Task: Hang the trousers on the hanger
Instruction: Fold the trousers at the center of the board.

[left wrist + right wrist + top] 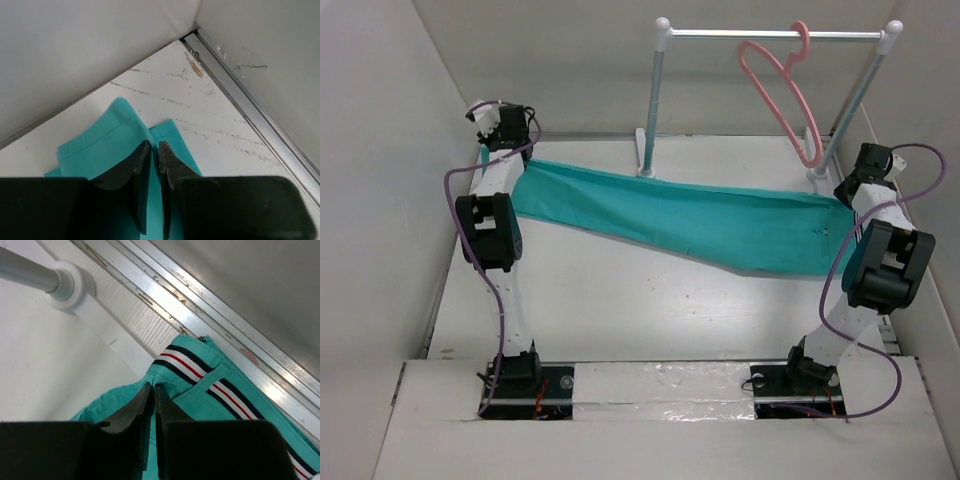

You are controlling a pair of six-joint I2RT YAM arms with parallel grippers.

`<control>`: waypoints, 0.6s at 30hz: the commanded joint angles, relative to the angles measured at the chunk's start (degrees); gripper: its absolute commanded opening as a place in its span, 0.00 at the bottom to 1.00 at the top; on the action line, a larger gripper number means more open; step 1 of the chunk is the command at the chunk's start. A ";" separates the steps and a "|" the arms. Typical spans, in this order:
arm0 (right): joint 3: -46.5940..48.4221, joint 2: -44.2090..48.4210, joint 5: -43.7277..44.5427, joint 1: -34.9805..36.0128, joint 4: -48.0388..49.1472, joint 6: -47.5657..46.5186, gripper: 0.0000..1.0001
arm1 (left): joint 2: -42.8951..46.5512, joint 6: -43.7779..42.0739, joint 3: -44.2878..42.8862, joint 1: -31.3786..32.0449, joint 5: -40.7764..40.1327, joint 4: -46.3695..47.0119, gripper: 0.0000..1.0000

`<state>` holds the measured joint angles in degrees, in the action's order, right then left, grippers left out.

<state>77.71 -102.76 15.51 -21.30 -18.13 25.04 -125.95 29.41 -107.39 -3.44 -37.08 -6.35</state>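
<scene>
The teal trousers [680, 222] hang stretched out between my two grippers, above the table. My left gripper [520, 158] is shut on the leg ends [100, 145] at the far left. My right gripper [847, 205] is shut on the waist end, just below the white, dark and red striped waistband [210, 377]. The pink hanger [782, 90] hangs by its hook on the rail at the back right, apart from the trousers and above their right end.
The white-and-grey rail stand [660, 95] stands at the back, with its left foot [645, 160] right behind the trousers and its right post [850, 100] near my right gripper. White walls enclose the table on the left, back and right.
</scene>
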 commanded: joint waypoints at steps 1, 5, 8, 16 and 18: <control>3.41 -1.30 2.51 0.03 5.38 -0.69 0.15 | -1.57 -2.77 -5.80 0.01 -1.59 -0.42 0.11; 2.09 -0.60 1.99 -0.49 7.76 -0.78 0.35 | -3.07 -5.58 -7.83 0.01 -1.15 1.95 0.23; 1.13 0.98 0.15 -0.50 7.93 -0.60 0.68 | -3.60 -6.30 -9.41 0.01 -0.36 -0.05 0.45; -10.98 16.52 -3.29 1.78 13.99 0.28 0.96 | 7.89 -4.98 7.27 0.01 2.09 1.78 0.54; -17.48 23.09 -5.22 3.10 16.53 0.28 0.93 | 9.75 -4.02 11.14 -0.59 3.32 1.17 0.52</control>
<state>65.04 -87.31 12.95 -20.14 -8.49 24.71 -123.35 24.40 -99.81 -3.38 -35.03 -5.41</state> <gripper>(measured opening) 0.942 0.525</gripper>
